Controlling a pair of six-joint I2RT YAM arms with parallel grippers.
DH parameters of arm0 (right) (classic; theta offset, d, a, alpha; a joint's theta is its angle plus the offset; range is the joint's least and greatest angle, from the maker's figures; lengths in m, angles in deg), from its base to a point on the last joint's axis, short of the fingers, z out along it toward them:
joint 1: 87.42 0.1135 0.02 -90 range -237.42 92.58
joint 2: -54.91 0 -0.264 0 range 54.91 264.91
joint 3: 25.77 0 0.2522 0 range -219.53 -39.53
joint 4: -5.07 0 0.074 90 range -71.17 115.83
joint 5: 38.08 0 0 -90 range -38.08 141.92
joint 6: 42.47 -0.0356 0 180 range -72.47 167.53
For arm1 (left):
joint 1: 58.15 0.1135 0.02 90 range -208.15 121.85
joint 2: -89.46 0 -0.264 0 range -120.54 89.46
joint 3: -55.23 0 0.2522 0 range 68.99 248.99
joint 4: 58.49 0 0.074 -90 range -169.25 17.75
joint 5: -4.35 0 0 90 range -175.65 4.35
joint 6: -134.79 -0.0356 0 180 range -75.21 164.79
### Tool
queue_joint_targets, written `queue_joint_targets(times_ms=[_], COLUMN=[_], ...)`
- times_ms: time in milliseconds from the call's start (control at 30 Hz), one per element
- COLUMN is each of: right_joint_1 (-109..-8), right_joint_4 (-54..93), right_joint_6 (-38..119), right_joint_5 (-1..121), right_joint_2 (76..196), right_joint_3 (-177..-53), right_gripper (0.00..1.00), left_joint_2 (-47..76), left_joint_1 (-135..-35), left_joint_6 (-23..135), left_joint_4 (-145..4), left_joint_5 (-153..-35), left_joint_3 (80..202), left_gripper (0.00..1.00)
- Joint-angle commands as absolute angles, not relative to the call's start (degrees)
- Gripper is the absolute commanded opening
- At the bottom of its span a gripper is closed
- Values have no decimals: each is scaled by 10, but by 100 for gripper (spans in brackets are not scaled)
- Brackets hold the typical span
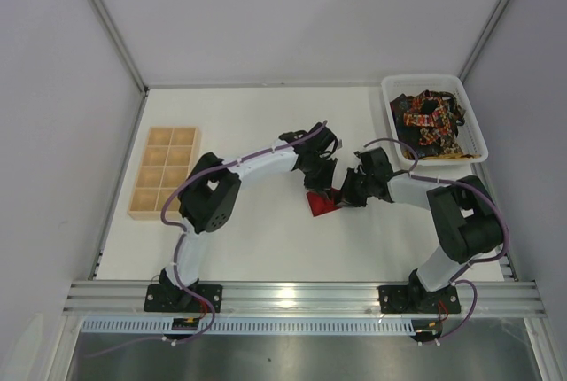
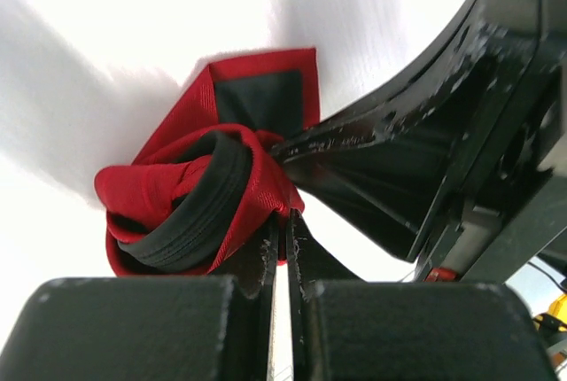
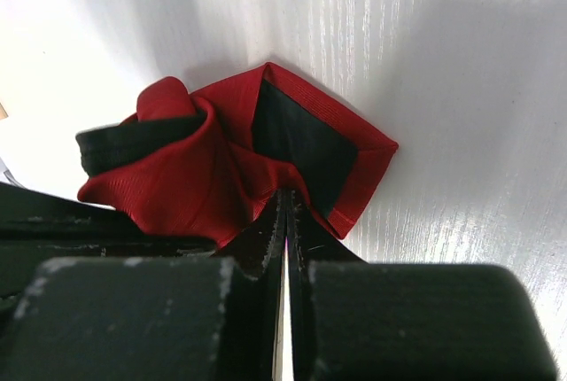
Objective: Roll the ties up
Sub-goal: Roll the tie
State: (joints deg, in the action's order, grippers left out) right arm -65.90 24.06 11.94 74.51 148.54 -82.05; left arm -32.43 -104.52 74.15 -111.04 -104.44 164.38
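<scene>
White table (image 1: 266, 124) filled the floor of the booth where I stood, and both arms had bent inward to meet near its middle; the left claw (image 1: 324, 184) and the right claw (image 1: 344, 193) came nearly tip to tip, with the red tie (image 1: 319, 206) bunched right beneath and between them. Through the left wrist camera the left claw (image 2: 282, 221) had its fingers pressed together, nipping a fold of the red tie (image 2: 177, 195); the cloth lay in a loose coil just left of the tips, black lining curling through it. The right claw (image 3: 285, 199) was likewise clamped on the red tie (image 3: 177, 186); the pointed end lay flat on the table just beyond its tips, lining upward. Well off beyond the right claw a white bin (image 1: 387, 102) held the patterned ties (image 1: 430, 120) in a heap; well out past the left claw's arm sat a wooden tray (image 1: 151, 215) of compartments.
</scene>
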Motion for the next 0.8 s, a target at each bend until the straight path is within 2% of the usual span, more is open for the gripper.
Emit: queue_joint_targets(times_ms=[0, 367, 633, 733, 767], right_joint_1=[-660, -661, -675, -688, -695], right_joint_4=[263, 264, 316, 333, 334], right_joint_6=[121, 117, 136, 145, 147], right_joint_5=[732, 730, 693, 690, 690], right_joint_2=[1482, 1476, 1428, 1417, 1412], right_joint_3=[-809, -811, -829, -838, -840], right_gripper=[0, 0, 0, 0, 0], left_joint_2=[-338, -352, -352, -353, -351], left_joint_1=[-1042, -1041, -1041, -1042, -1042], left_joint_6=[731, 730, 730, 729, 729], left_joint_4=[-1121, -1115, -1101, -1100, -1099], left_joint_5=[-1057, -1063, -1068, -1067, -1068], left_joint_3=[1680, 1686, 1665, 1663, 1662], left_gripper=[0, 0, 0, 5, 11])
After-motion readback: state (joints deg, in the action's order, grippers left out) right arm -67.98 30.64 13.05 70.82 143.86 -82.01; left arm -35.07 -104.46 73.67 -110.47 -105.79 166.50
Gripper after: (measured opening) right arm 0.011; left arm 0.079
